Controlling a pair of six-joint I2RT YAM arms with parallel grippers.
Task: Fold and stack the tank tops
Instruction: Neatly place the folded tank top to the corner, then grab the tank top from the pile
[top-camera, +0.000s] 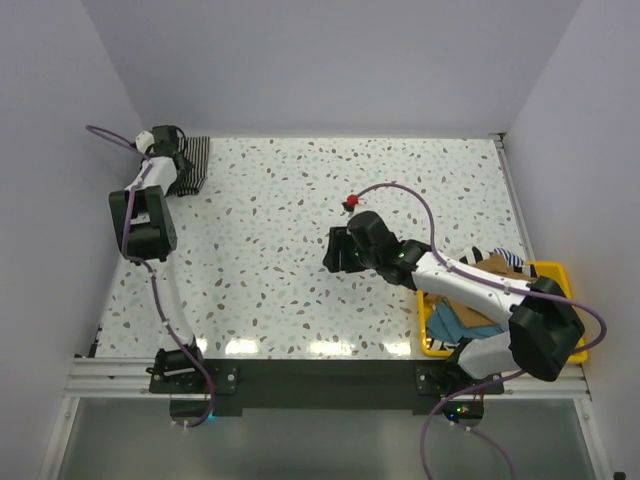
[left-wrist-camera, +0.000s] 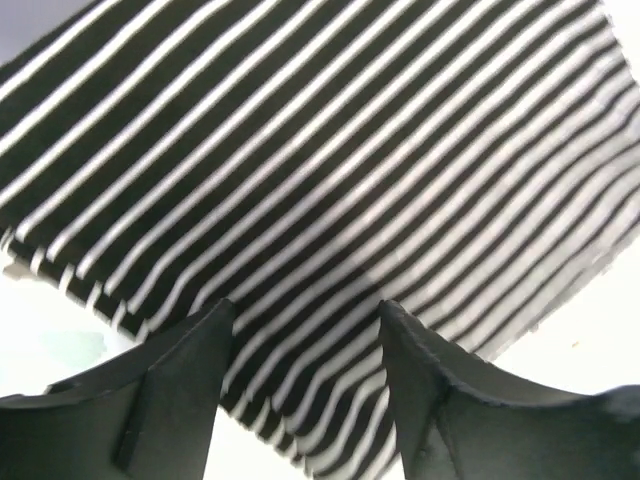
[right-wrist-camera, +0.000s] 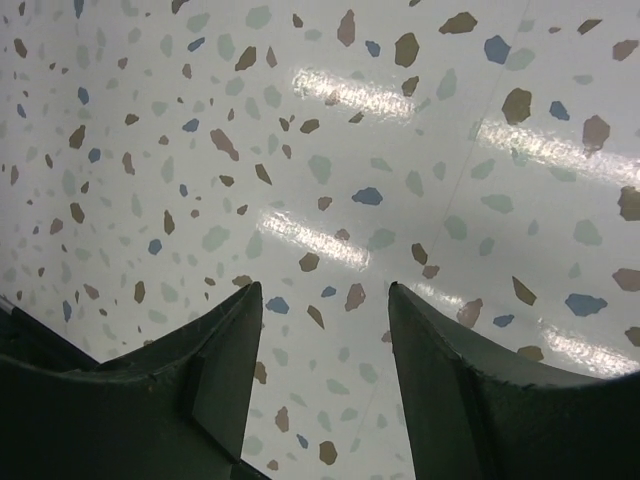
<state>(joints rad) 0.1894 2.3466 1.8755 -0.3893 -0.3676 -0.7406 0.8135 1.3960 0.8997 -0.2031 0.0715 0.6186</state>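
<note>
A folded black-and-white striped tank top (top-camera: 192, 165) lies at the table's far left corner and fills the left wrist view (left-wrist-camera: 330, 150). My left gripper (top-camera: 166, 152) hovers right over its near edge, fingers spread (left-wrist-camera: 305, 310), with striped cloth lying flat below the gap and nothing pinched. My right gripper (top-camera: 336, 250) is out over the middle of the table, open (right-wrist-camera: 325, 290), with only speckled tabletop under it. More tank tops sit in the yellow basket (top-camera: 556, 270): a tan-brown one (top-camera: 496, 266), a teal one (top-camera: 462, 322) and a broad-striped one (top-camera: 512, 257).
The speckled table (top-camera: 300, 230) is bounded by white walls at the back and on both sides. The yellow basket stands at the near right beside the right arm's base. A small red marker (top-camera: 352, 200) sits on the right arm's cable.
</note>
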